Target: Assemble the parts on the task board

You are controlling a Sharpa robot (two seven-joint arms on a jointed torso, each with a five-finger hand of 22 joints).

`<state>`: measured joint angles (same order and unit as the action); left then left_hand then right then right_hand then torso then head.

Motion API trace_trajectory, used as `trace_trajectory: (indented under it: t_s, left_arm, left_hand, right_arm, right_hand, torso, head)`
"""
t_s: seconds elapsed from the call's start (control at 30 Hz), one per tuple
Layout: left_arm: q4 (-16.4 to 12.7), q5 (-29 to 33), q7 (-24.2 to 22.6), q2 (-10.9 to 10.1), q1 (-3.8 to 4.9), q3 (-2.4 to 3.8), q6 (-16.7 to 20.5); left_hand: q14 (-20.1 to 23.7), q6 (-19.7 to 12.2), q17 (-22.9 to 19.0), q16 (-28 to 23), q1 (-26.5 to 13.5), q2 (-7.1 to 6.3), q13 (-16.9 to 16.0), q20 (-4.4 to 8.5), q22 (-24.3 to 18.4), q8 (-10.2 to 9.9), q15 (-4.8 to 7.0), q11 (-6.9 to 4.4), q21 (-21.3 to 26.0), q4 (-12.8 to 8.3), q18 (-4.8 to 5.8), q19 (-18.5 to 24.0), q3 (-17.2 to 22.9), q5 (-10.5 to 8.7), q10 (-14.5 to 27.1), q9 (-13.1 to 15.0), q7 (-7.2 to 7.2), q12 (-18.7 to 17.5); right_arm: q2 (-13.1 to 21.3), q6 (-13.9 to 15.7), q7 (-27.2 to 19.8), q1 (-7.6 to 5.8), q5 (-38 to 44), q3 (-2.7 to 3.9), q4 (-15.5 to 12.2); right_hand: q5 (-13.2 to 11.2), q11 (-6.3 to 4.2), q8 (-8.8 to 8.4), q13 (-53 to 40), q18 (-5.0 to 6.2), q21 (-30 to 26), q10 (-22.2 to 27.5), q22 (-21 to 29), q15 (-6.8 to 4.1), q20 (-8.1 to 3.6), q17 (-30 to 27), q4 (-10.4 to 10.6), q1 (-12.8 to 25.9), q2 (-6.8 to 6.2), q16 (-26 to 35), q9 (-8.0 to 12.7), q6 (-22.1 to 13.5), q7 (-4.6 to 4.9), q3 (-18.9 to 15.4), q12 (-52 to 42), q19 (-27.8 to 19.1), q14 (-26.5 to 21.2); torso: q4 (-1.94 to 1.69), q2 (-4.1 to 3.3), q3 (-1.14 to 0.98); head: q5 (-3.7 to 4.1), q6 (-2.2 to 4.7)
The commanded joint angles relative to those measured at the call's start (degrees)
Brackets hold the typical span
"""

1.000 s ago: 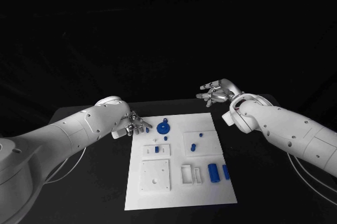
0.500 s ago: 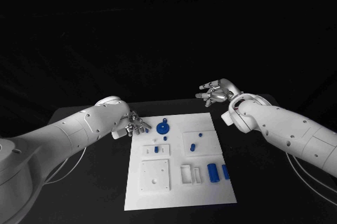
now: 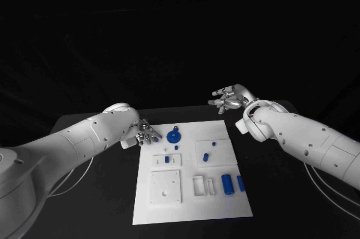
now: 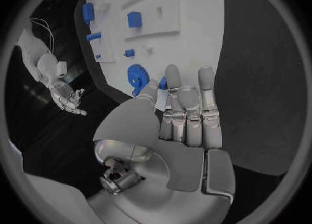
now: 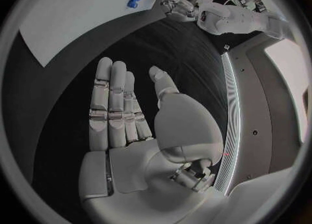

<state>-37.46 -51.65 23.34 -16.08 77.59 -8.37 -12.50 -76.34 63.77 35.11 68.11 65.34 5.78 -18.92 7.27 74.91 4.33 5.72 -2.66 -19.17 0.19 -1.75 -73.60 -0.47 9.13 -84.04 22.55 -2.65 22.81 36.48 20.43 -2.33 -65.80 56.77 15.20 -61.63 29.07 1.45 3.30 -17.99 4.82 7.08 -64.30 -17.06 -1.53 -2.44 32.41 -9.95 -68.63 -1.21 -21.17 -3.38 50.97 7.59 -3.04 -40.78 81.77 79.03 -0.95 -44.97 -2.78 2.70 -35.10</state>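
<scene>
Change: almost nothing is seen to have moved over the last second; the left hand point(image 3: 144, 134) has crept slightly toward the board's far-left corner, and the right hand point(image 3: 229, 99) is held where it was.
Meaning for the task: no part has been lifted or seated, so assembly is judged to be barely begun (an approach, at most).
Left hand: held at the far-left edge of the task board point(image 3: 191, 208), its fingers point(image 4: 189, 104) bent and spread, with nothing pinched; the fingertips are placed just beside the round blue part point(image 3: 174, 136).
Right hand: raised beyond the board's far-right corner, over the bare counter point(image 3: 98, 197), its fingers point(image 5: 111, 104) straight and side by side, thumb apart, nothing held.
Parts: the round blue part is found near the far edge of the board; a small blue piece point(image 3: 205, 157) lies mid-board; two blue cylinders point(image 3: 228, 184) are set side by side toward the near right.
Edges and room: open counter is left on both sides of the board and beyond its far edge, so each hand is judged free to come in from its own side.
</scene>
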Motion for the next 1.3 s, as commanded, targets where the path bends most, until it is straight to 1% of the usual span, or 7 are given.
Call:
trace_trajectory:
  t_s: [0.03, 0.3, 0.37, 0.57, 0.7, 0.8, 1.3]
  left_arm:
    - [-0.13, 0.54, -0.42, 0.18, -0.3, -0.08, -1.24]
    - [-0.24, 0.71, -0.23, 0.09, -0.3, -0.07, -0.92]
    - [-0.27, 0.76, -0.13, 0.04, -0.3, -0.07, -0.87]
    - [-0.36, 1.28, 0.09, -0.04, -0.31, -0.06, -0.69]
    - [-0.46, 1.7, 0.14, -0.04, -0.32, -0.06, -0.46]
    - [-0.54, 1.88, 0.24, -0.04, -0.32, -0.06, -0.2]
    - [-0.75, 2.07, 0.52, -0.03, -0.34, -0.06, 0.76]
  left_hand:
    - [0.39, -0.11, -0.02, 0.39, 0.89, 0.19, 0.06, -0.41, 1.1, -0.12, 0.04, 0.47, 0.18, -0.6, 0.53, 0.1, 0.08, 0.23, -0.4, -0.07, 0.01, -0.36]
    - [0.44, 0.48, 0.08, 0.49, 1.85, 0.52, 0.29, -0.21, 1.13, 1.79, 0.26, 0.21, 0.03, -1.24, 0.72, 0.17, -0.21, 1.2, -0.54, 3.51, 0.74, -0.61]
    - [0.4, 0.01, 0.17, 0.59, 2.17, 0.61, 0.31, -0.08, 1.13, 3.1, 0.35, -0.02, -0.09, -1.68, 0.82, 0.18, 0.03, 4.0, -0.64, 6.77, 1.15, -0.64]
    - [0.25, -0.81, 0.94, 1.08, 2.03, 0.41, 0.13, 0.08, 1.13, 4.82, 0.55, -0.26, -0.48, -1.89, 0.97, 0.28, 0.59, 4.83, -0.79, 14.34, 1.68, -0.43]
    - [-0.02, -1.37, 2.08, 1.83, 2.35, 0.1, -0.09, 0.31, 1.16, 7.86, 0.82, -0.59, -0.82, -2.56, 1.14, 0.29, 1.19, 5.78, -1.04, 20.93, 2.46, -0.15]
    - [-0.24, -1.96, 2.8, 2.26, 2.37, -0.2, -0.26, 0.44, 1.17, 9.46, 0.94, -0.76, -1.18, -3.04, 1.23, 0.33, 2.25, 8.39, -1.2, 25.22, 2.82, 0.04]
    - [-0.95, -1.71, 5.5, 4.0, 1.37, -1.44, -1.01, 0.65, 1.18, 10.58, 1.22, -1.0, -2.89, -5.27, 1.17, 0.68, 8.65, 15.29, -1.93, 35.31, 3.27, 1.0]
  right_arm:
    - [-0.11, -0.75, -0.15, -0.02, -0.23, 0.05, 0.08]
    - [-0.25, -0.95, -0.04, -0.02, -0.21, 0.05, 0.32]
    - [-0.29, -0.99, -0.02, -0.02, -0.2, 0.05, 0.36]
    - [-0.42, -1.1, 0.0, -0.02, -0.2, 0.05, 0.45]
    - [-0.5, -1.23, 0.01, -0.02, -0.2, 0.05, 0.55]
    - [-0.6, -1.32, 0.02, -0.02, -0.2, 0.05, 0.65]
    - [-0.85, -1.64, 0.1, -0.01, -0.2, 0.05, 0.96]
  right_hand:
    - [0.16, 0.19, 0.04, 0.05, -0.53, 0.12, 0.21, 0.05, 0.21, 0.17, -0.04, -0.21, -0.44, 0.01, 0.3, 0.01, -0.37, -0.09, 0.08, 0.14, -0.31, 0.24]
    - [0.14, 0.21, 0.03, 0.12, -0.54, 0.23, 0.26, 0.36, 0.25, 0.2, -0.12, -0.24, -0.39, 0.07, 0.39, 0.01, -0.33, -0.08, 0.07, 0.18, -0.41, 0.17]
    - [0.14, 0.21, 0.04, 0.13, -0.54, 0.25, 0.27, 0.42, 0.25, 0.2, -0.14, -0.25, -0.39, 0.08, 0.41, 0.01, -0.29, -0.08, 0.06, 0.18, -0.43, 0.16]
    - [0.13, 0.22, 0.06, 0.17, -0.54, 0.34, 0.29, 0.66, 0.26, 0.22, -0.2, -0.29, -0.38, 0.1, 0.47, -0.01, -0.14, -0.08, 0.04, 0.18, -0.49, 0.14]
    - [0.14, 0.23, 0.06, 0.2, -0.54, 0.44, 0.33, 0.95, 0.29, 0.25, -0.27, -0.21, -0.22, 0.18, 0.54, -0.01, -0.05, -0.09, -0.04, 0.17, -0.53, 0.13]
    - [0.14, 0.23, 0.06, 0.2, -0.54, 0.44, 0.33, 0.95, 0.29, 0.25, -0.27, -0.21, -0.22, 0.18, 0.54, -0.01, -0.05, -0.09, -0.04, 0.17, -0.53, 0.13]
    - [0.19, 0.26, 0.08, 0.26, -0.55, 0.57, 0.42, 1.45, 0.32, 0.29, -0.39, -0.12, -0.16, 0.24, 0.65, -0.02, 0.1, -0.09, -0.09, 0.16, -0.64, 0.08]
  torso:
    - [-0.01, -0.03, 0.04]
    - [0.0, 0.0, 0.05]
    - [-0.01, -0.03, 0.05]
    - [0.01, -0.03, 0.02]
    - [0.04, -0.03, 0.0]
    - [0.03, -0.04, -0.02]
    - [-0.01, -0.05, -0.01]
  head:
    - [0.06, -0.03]
    - [0.06, 0.02]
    - [0.04, 0.03]
    - [0.06, 0.02]
    - [0.08, 0.03]
    - [0.07, 0.02]
    - [0.15, 0.04]
